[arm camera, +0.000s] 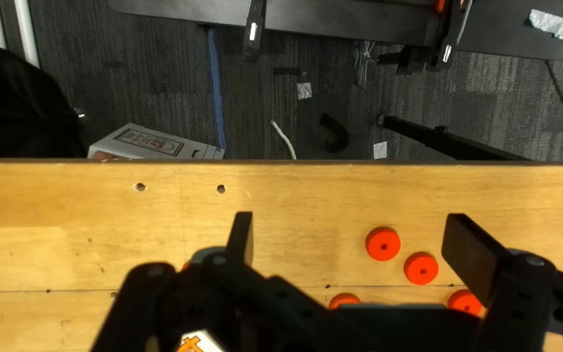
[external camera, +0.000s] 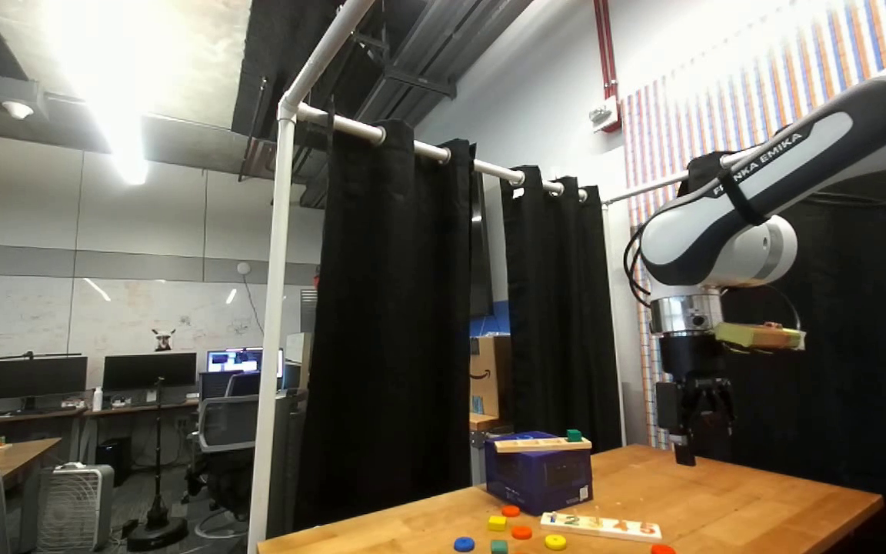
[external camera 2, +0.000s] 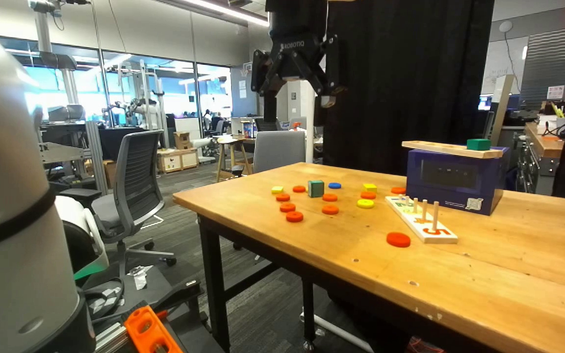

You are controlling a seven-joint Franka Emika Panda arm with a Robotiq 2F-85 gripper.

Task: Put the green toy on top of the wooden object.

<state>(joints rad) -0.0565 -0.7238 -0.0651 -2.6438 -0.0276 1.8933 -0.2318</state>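
Observation:
A green block (external camera 2: 316,189) stands on the wooden table among loose pieces; it also shows at the bottom of an exterior view (external camera: 498,546). Another green block (external camera 2: 478,144) rests on one end of a light wooden plank (external camera 2: 437,147). The plank lies on top of a dark blue box (external camera 2: 420,196); block (external camera: 574,435) and plank (external camera: 527,445) show in both exterior views. My gripper (external camera 2: 299,105) is open and empty, high above the table and apart from both green blocks. In the wrist view, orange-red discs lie below the spread fingers (arm camera: 350,239); neither green block shows there.
A white board with numbers and upright pegs (external camera 2: 422,223) lies in front of the box. Several orange-red discs (external camera 2: 295,216), a yellow disc (external camera 2: 365,203), yellow blocks (external camera 2: 370,188) and a blue disc (external camera 2: 334,186) lie on the table (external camera 2: 263,230). Its edge crosses the wrist view (arm camera: 311,162).

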